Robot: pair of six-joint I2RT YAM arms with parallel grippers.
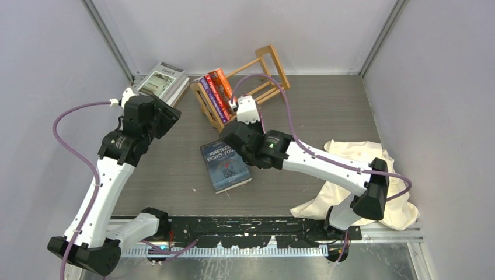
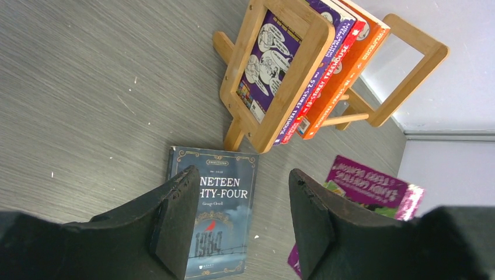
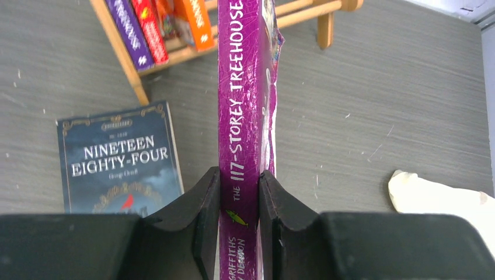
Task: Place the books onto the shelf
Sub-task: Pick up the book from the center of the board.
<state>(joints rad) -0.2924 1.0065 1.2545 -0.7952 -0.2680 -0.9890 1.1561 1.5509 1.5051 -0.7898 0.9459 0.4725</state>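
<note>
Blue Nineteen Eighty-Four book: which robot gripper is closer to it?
Right. The right gripper, clamping a purple book, hangs just past the blue book at its far edge. The left gripper, open, sits farther off to the left.

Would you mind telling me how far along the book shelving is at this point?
Done: three books stand in the shelf. In hand: the right gripper is shut on a magenta book, close to the shelf. Left: Nineteen Eighty-Four lies flat on the table, and the grey books sit stacked in the back left corner. The left gripper is open and empty.
</note>
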